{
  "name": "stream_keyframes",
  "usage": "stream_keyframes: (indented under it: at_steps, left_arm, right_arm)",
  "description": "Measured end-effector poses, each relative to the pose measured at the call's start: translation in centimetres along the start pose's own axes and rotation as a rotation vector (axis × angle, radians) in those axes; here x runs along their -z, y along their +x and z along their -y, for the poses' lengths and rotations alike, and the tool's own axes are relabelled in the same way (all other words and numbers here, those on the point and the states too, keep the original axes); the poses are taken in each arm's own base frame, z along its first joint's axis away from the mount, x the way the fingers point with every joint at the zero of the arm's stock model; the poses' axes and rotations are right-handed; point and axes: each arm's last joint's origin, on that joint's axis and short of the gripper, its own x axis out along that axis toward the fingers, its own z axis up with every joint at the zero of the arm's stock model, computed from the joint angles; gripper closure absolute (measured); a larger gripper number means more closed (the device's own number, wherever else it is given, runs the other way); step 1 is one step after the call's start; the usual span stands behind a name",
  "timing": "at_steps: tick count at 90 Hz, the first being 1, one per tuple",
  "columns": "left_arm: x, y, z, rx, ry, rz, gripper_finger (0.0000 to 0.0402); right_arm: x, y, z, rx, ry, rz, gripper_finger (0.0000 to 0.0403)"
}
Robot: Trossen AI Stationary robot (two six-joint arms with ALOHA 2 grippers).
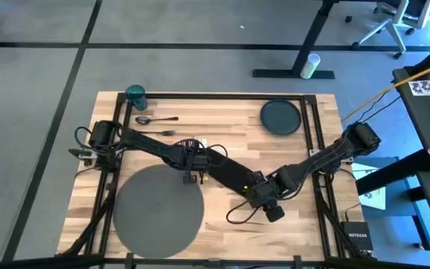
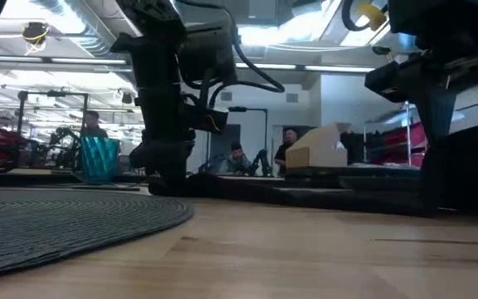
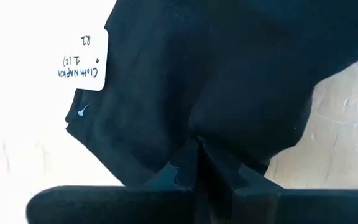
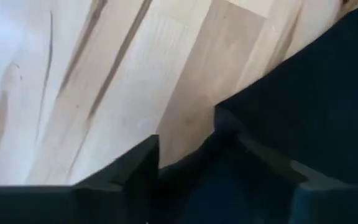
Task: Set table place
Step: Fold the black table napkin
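From above, the napkin (image 1: pixel 226 173) lies as a dark strip, its long axis running diagonally across the table (image 1: pixel 222 131) from the left gripper (image 1: pixel 195 173) at the mat (image 1: pixel 157 207) edge to the right gripper (image 1: pixel 254 193); the left wrist view shows fingers pinched shut on the black cloth; in the right wrist view the fingers stand apart, probably just touching the cloth's corner.

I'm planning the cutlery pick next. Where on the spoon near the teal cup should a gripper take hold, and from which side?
Grip the spoon midway along its thin handle, coming straight down from above with the fingers across the handle. It lies flat on the table, bowl toward the teal cup, with the fork apart beside it, so the handle is probably the easiest part to pinch.
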Motion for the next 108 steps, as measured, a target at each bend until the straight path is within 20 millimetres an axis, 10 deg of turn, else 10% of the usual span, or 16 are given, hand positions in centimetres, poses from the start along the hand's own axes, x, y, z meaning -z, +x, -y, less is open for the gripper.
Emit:
stream_keyframes:
  at_steps: [21, 63, 88, 108]
  left_arm:
    - [0.0, 0.8, -1.7, -0.056, 0.020, -0.020, 0.0402]
    - [-1.7, 3.1, -7.7, -0.096, -0.023, 0.102, 0.0401]
    - [-2.6, 2.8, -9.7, -0.117, -0.021, 0.124, 0.0401]
    - [-3.6, -1.7, -8.5, -0.115, -0.034, 0.244, 0.0401]
  right_arm:
    - [-0.7, 0.0, -0.2, -0.071, 0.004, 0.073, 0.0133]
    - [1.5, -0.1, 0.2, 0.029, -0.015, -0.158, 0.0137]
    - [3.5, -0.5, 0.6, 0.159, 0.000, -0.355, 0.0257]
    - [6.0, 1.0, 1.1, 0.220, 0.010, -0.443, 0.0393]
